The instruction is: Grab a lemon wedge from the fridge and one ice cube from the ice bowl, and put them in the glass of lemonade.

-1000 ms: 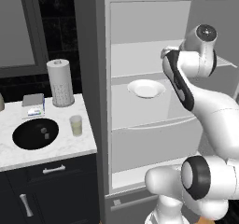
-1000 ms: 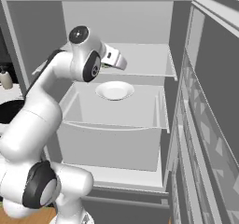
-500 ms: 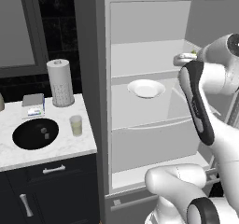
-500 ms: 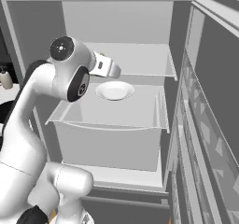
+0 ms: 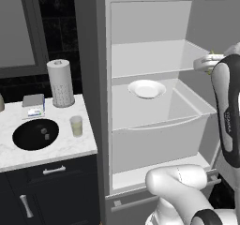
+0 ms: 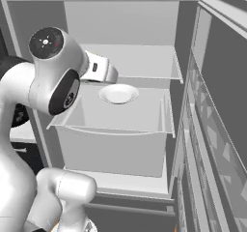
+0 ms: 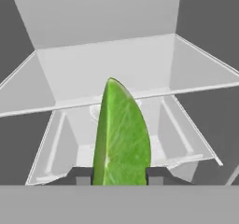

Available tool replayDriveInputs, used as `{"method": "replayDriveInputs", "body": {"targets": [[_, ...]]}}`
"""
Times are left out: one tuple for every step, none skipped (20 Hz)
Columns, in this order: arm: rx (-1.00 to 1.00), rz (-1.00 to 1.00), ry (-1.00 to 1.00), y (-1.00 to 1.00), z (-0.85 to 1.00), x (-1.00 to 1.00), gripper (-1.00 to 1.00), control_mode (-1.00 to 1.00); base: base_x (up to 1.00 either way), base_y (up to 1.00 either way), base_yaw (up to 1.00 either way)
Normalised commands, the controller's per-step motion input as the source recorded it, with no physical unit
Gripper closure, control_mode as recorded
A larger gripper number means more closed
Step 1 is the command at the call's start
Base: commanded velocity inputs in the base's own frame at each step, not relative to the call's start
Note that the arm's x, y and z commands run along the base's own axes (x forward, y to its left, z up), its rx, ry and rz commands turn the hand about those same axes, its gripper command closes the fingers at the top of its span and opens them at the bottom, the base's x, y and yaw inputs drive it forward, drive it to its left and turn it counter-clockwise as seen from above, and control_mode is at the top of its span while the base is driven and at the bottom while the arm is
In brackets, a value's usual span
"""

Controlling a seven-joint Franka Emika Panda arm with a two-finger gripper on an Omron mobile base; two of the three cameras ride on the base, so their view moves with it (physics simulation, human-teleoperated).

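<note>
Jaws pinch the lemon wedge [image 7: 121, 134], point up between the two dark tips; gripper [image 7: 119, 175] faces the fridge [image 5: 150, 125] shelves. Over the last second the arm has swung right and back from the white plate [image 5: 146, 88], now bare. Judgement: wedge secured, carry to the glass of lemonade [image 5: 76, 126] comes next.

Counts: one wedge, one plate, one glass, one ice bowl [image 5: 35, 134] holding two cubes, one paper-towel roll [image 5: 61, 83].

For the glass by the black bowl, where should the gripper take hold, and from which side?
Grip the glass across its straight side walls, near the rim, coming from above. It stands upright and open-topped, apart from the ice bowl, so I'd keep it level. The gripper currently holds the lemon wedge.
</note>
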Motion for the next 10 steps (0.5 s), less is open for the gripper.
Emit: {"method": "replayDriveInputs", "body": {"targets": [[-0.09, 0.09, 0.22, 0.09, 0.00, -0.62, 1.00, -1.00, 0.00, 0.00, 0.00], [-0.07, 0.00, 0.21, 0.09, 0.00, -0.29, 1.00, -1.00, 0.00, 0.00, 0.00], [-0.08, 0.00, 0.19, 0.16, 0.00, -0.24, 1.00, -1.00, 0.00, 0.00, 0.00], [-0.07, 0.00, 0.16, 0.16, -0.04, -0.24, 1.00, -1.00, 0.00, 0.00, 0.00], [-0.04, 0.00, 0.11, 0.12, -0.05, -0.25, 1.00, -1.00, 0.00, 0.00, 0.00], [0.00, 0.00, 0.04, 0.00, -0.03, -0.18, 1.00, -1.00, 0.00, 0.00, 0.00], [0.00, 0.00, 0.01, 0.00, 0.00, 0.00, 1.00, -1.00, 0.00, 0.00, 0.00], [0.00, 0.00, 0.00, 0.00, 0.00, 0.00, 1.00, -1.00, 0.00, 0.00, 0.00], [0.00, 0.00, 0.00, 0.00, 0.00, 0.00, 1.00, -1.00, 0.00, 0.00, 0.00], [0.00, 0.00, 0.00, 0.00, 0.00, -0.04, 1.00, -1.00, 0.00, 0.00, 0.00]]}}
